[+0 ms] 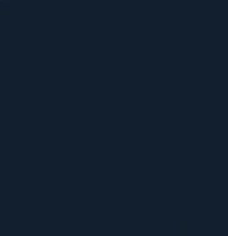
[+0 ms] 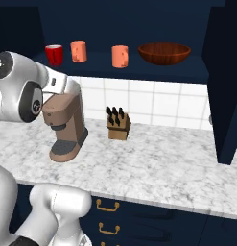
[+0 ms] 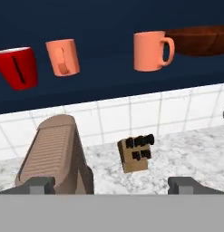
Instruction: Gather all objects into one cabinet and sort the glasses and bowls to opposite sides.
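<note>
Open navy cabinet (image 2: 139,72), shelf above tiled wall, contents left to right: red cup (image 2: 54,54) at far left end, upright; salmon mug (image 2: 78,51) just beside it; second salmon mug (image 2: 120,56) near middle, handle toward bowl; brown wooden bowl (image 2: 164,52) at right end. Below cabinet on marble counter (image 2: 153,168): brown coffee machine (image 2: 66,126), knife block (image 2: 117,125). Gripper (image 3: 112,185) jaws wide apart, empty, over coffee machine.

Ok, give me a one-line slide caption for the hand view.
Open gripper faces a cabinet shelf holding a red cup, two orange mugs and a wooden bowl, above a coffee machine.
</note>
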Controlling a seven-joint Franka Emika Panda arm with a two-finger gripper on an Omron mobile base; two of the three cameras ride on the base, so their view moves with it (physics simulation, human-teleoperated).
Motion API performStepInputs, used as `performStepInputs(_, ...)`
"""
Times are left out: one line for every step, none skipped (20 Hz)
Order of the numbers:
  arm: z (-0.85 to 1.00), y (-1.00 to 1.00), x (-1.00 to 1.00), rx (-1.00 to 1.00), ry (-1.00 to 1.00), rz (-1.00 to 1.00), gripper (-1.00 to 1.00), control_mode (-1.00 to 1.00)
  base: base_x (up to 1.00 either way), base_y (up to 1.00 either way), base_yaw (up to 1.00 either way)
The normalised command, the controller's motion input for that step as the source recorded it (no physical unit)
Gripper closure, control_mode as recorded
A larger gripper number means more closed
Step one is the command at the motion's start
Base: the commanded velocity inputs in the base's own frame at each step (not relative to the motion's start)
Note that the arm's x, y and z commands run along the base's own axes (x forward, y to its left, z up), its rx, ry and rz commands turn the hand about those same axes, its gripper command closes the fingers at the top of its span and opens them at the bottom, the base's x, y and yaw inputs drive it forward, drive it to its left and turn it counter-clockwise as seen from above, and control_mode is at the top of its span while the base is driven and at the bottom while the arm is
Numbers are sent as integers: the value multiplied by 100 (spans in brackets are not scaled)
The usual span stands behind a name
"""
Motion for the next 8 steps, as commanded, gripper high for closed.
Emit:
performStepInputs(0,-44,-100,0,34,-12,-100,-100,0,0,0)
performStepInputs(0,-44,-100,0,35,-12,-100,-100,0,0,0)
performStepInputs(0,-42,-100,0,35,-13,-100,-100,0,0,0)
performStepInputs(0,-42,-100,0,37,-13,-100,-100,0,0,0)
performStepInputs(0,-37,-100,0,39,-14,-100,-100,0,0,0)
performStepInputs(0,-34,-100,0,37,-14,-100,-100,0,0,0)
performStepInputs(-4,-25,-100,0,35,-15,-100,-100,0,0,0)
performStepInputs(-6,-29,-100,0,35,-14,-100,-100,0,0,0)
